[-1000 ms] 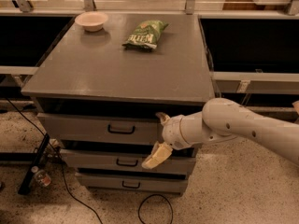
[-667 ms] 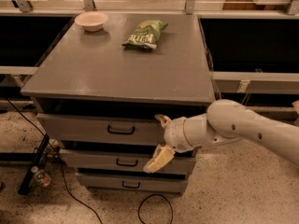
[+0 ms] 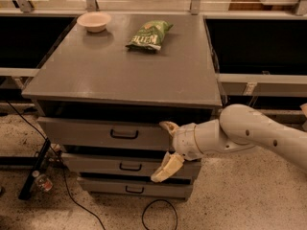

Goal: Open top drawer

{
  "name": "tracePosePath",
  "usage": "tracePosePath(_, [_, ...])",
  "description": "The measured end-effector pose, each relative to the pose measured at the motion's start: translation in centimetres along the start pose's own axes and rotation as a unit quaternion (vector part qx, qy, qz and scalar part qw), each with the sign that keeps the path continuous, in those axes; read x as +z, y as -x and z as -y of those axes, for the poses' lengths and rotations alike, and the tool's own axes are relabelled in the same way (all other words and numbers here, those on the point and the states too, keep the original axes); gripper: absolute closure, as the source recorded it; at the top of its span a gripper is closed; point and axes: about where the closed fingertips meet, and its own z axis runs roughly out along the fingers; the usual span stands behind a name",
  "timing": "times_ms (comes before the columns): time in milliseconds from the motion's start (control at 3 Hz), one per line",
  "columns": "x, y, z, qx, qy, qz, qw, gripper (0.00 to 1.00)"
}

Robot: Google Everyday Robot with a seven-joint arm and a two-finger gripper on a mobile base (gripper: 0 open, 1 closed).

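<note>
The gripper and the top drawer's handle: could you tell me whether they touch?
Apart. The camera view shows bare front of the top drawer between its handle and the open gripper.

Dim, warm indoor light falling from above.

The cabinet top (image 3: 120, 75) takes a soft, even sheen; the bowl (image 3: 94, 21) and chip bag (image 3: 149, 34) cast faint shadows. Deep shade fills the gap above the top drawer (image 3: 91, 132) and the bays on both sides. The gripper (image 3: 166, 147), fingers spread by the drawer's right end, shows pale and glare-free.
</note>
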Motion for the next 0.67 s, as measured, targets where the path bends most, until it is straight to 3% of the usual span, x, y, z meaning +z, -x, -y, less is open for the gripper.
tracePosePath(667, [-0.38, 0.79, 0.99, -0.006, -0.076, -0.009, 0.9971, 0.00])
